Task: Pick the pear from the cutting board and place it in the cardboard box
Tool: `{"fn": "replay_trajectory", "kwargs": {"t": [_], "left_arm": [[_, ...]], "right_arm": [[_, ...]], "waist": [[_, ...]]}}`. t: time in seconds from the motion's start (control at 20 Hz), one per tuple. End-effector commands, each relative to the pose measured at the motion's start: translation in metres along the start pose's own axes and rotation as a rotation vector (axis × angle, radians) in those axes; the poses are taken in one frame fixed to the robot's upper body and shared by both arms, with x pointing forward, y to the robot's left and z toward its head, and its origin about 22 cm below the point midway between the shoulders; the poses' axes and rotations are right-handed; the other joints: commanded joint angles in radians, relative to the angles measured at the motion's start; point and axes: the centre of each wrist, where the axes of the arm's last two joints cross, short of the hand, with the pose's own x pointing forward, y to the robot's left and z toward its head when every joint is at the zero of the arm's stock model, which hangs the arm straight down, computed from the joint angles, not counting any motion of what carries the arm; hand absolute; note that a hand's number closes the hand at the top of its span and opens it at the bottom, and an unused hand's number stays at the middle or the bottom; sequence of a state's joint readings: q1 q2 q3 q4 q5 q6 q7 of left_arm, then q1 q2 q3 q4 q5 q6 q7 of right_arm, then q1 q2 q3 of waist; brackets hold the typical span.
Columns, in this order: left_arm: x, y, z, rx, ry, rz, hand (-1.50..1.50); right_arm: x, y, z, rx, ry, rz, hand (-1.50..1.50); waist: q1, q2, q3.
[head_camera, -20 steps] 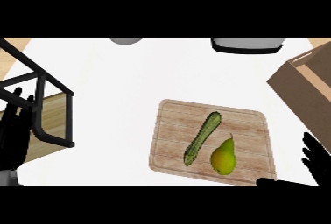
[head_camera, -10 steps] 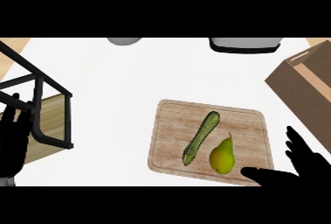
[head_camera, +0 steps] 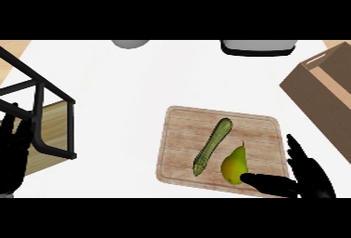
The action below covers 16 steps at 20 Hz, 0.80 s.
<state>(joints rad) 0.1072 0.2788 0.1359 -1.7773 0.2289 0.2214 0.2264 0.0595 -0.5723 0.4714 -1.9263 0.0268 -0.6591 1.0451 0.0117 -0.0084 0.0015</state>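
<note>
Bright, even light on the white counter (head_camera: pixel 137 93); shadows faint, no glare.

1. Kitchen setting: white desk (head_camera: pixel 137 83) carrying a wooden cutting board (head_camera: pixel 185 139).
2. Food on the board: pear (head_camera: pixel 234 166), long green vegetable (head_camera: pixel 212 146).
3. Grey kitchenware (head_camera: pixel 257 46) at far edge; cardboard box (head_camera: pixel 322 97) alongside.

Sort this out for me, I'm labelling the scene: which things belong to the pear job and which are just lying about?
Job:
pear
cutting board
cardboard box
right hand

Lying about:
long green vegetable on the board
black-framed rack
grey items at the far edge
resting left hand
</note>
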Motion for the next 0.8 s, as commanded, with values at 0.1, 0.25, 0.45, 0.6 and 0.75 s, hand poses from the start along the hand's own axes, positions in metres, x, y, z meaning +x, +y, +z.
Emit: {"fn": "replay_trajectory", "kwargs": {"t": [0.1, 0.25, 0.45, 0.6, 0.75], "left_arm": [[0.003, -0.057, -0.011, -0.204, -0.064, 0.058, 0.0], [0.016, -0.044, -0.013, -0.22, -0.048, 0.042, 0.0], [0.009, -0.059, -0.017, -0.204, -0.047, 0.039, 0.0], [0.014, -0.059, -0.009, -0.214, -0.061, 0.045, 0.0], [0.01, -0.051, -0.011, -0.194, -0.069, 0.044, 0.0]], "right_arm": [[0.014, 0.005, -0.001, -0.001, 0.075, -0.002, -1.5], [-0.001, 0.026, -0.01, 0.0, 0.082, 0.012, -1.5], [0.015, 0.023, -0.013, 0.037, 0.087, -0.002, -1.5], [0.009, 0.039, -0.015, 0.029, 0.09, 0.001, -1.5], [0.001, 0.038, -0.009, 0.042, 0.095, -0.004, -1.5]], "waist": [[-0.032, 0.013, -0.004], [-0.024, 0.012, -0.003], [-0.039, 0.016, -0.003], [-0.03, 0.013, -0.003], [-0.04, 0.011, -0.004]]}}
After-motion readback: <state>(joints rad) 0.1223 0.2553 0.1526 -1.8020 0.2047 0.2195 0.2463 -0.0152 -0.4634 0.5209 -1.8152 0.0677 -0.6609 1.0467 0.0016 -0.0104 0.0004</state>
